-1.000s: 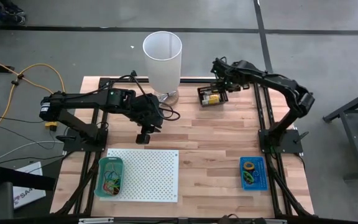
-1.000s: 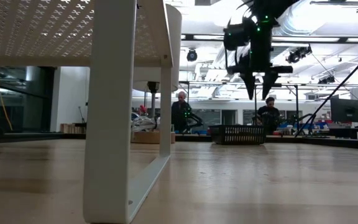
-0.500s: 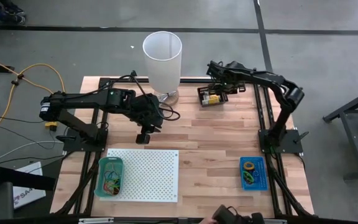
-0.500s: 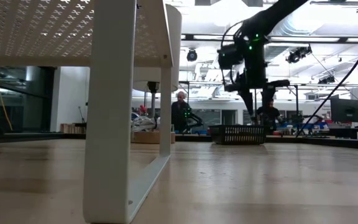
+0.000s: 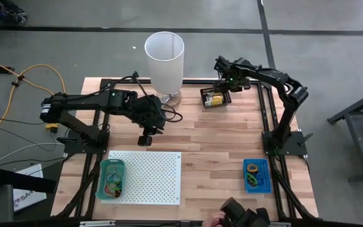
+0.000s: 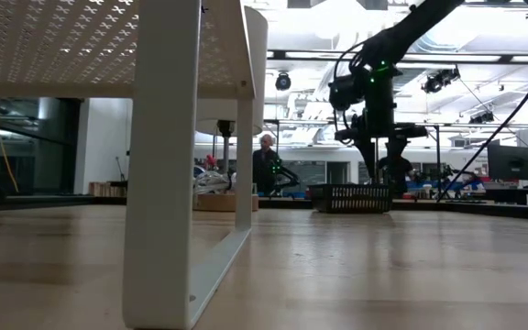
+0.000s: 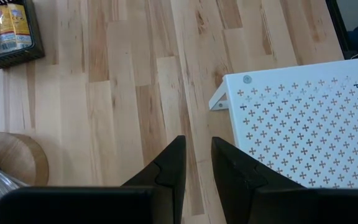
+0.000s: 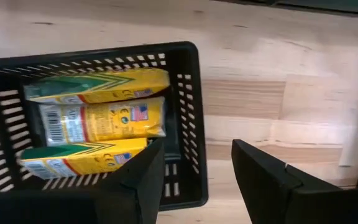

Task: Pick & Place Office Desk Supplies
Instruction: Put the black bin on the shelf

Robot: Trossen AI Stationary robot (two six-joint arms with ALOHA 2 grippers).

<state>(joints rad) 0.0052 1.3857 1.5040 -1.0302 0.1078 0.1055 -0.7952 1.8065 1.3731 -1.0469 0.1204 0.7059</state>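
Observation:
A black mesh basket [image 5: 205, 96] stands on the table's far side and holds three yellow packets [image 8: 98, 121] lying flat side by side. My right gripper [image 8: 194, 180] hangs open just above the basket's right end, pointing down. One finger is over the basket's inside and the other outside its end wall [image 8: 191, 112]. The low view shows this gripper [image 6: 381, 174] just above the basket's rim [image 6: 351, 189]. My left gripper [image 7: 196, 165] waits above bare wood mid-table [image 5: 145, 141], with a narrow gap between its fingers and nothing in it.
A tall white cylinder [image 5: 164, 57] stands at the far edge, left of the basket. A white perforated board [image 5: 145, 176] on legs sits near the front, with a green tray [image 5: 112, 178] of bands beside it. A blue tray [image 5: 256, 174] with rings is front right. A person's hand [image 5: 216, 221] shows at the near edge.
My right gripper has come down toward the black basket, from well above it to just over its rim, staying open. A person's hand with a dark object has come into view at the table's near edge.

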